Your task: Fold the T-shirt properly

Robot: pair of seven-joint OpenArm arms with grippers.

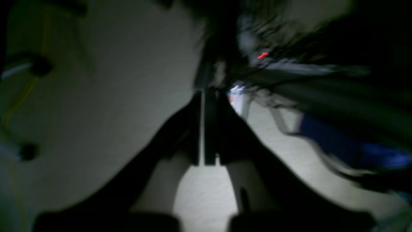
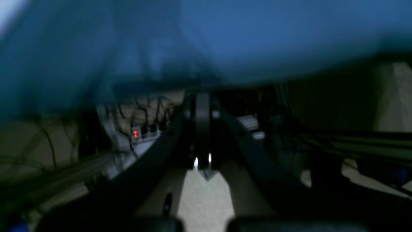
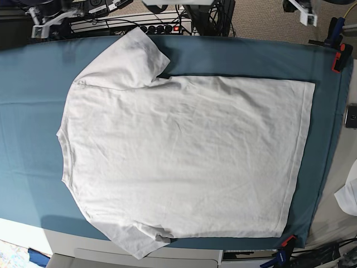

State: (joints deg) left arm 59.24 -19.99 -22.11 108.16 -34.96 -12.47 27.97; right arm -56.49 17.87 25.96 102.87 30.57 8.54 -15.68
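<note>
The white T-shirt (image 3: 184,156) lies spread flat on the teal table cloth (image 3: 33,111). Its neckline (image 3: 60,156) is at the left and its hem (image 3: 304,156) at the right. One sleeve (image 3: 128,56) points to the far edge and the other (image 3: 139,240) to the near edge. Part of each arm shows in the base view. In the dark, blurred left wrist view my left gripper (image 1: 207,95) is shut on nothing, over pale floor. My right gripper (image 2: 202,96) is likewise shut and empty, above table height by the cloth's far edge.
Clamps (image 3: 338,56) (image 3: 287,243) hold the cloth at the right corners. A power strip with a red light (image 3: 159,27) (image 2: 141,133) and cables lie behind the table. A small white fabric scrap (image 3: 348,195) and a dark device (image 3: 351,116) sit at the right edge.
</note>
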